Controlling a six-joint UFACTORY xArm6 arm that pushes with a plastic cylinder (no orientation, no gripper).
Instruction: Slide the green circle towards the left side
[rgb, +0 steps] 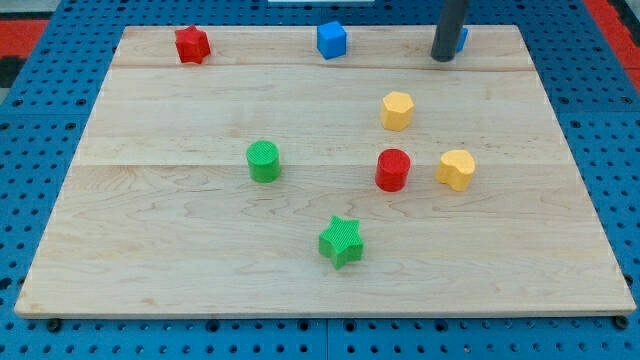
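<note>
The green circle is a short green cylinder left of the board's middle. My tip is at the view's top right, far up and right of the green circle. It stands right in front of a blue block that it mostly hides. Nothing touches the green circle.
A wooden board lies on a blue pegboard. On it: a red star-like block top left, a blue cube top middle, a yellow hexagon, a red cylinder, a yellow heart, a green star.
</note>
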